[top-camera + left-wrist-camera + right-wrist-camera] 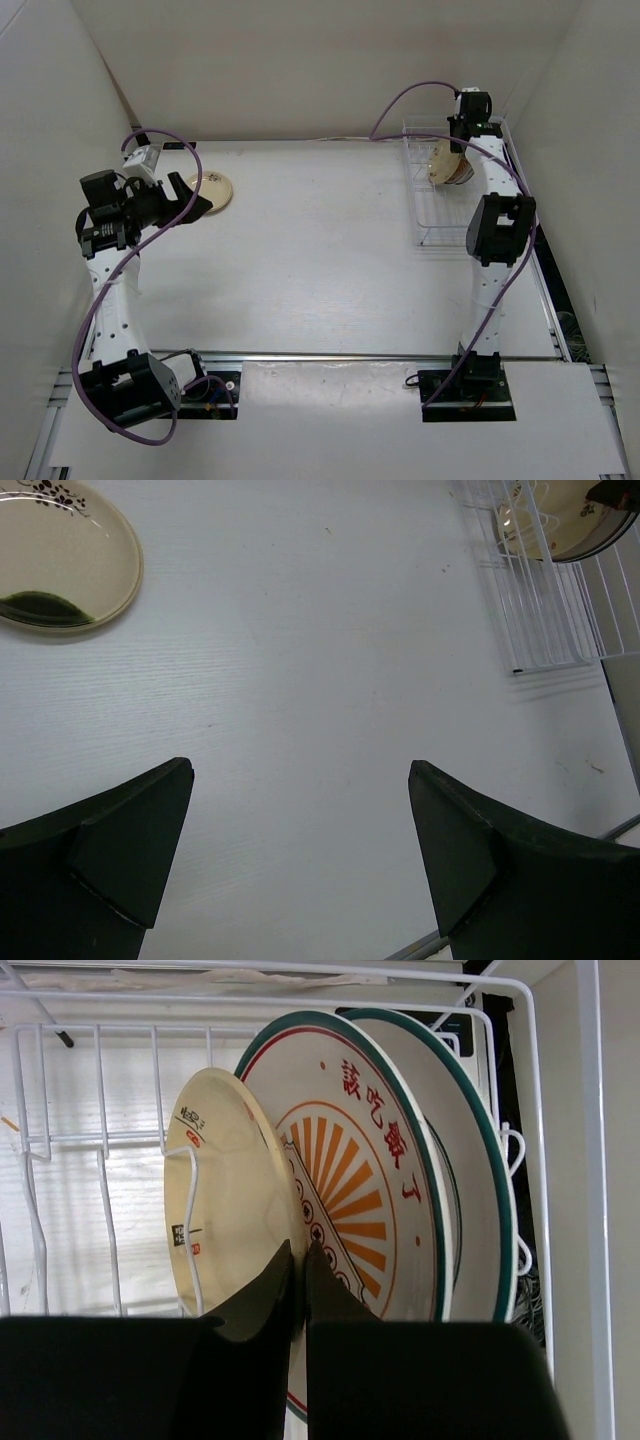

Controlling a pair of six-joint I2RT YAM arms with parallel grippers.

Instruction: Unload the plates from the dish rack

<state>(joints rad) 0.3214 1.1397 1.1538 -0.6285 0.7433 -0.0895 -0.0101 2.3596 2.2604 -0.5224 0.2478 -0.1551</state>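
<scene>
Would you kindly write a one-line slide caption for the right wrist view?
Jaws shut on the rim of a cream plate standing in the rack, beside a sunburst plate.

The rack (592, 1210) is made of thin wire, coated white, smooth and slightly shiny. The cream plate (225, 1200) in the rack is glazed ceramic, glossy and smooth. The same gloss is seen on the big plate (360, 1180) just beside it, whose red and orange print lies flat under the glaze. The surface (330, 680) under the rack is white and matt, marked with a faint fine grain. The left claw (300, 770) and right claw (299, 1250) are formed of black, matt, plastic-looking material.
</scene>
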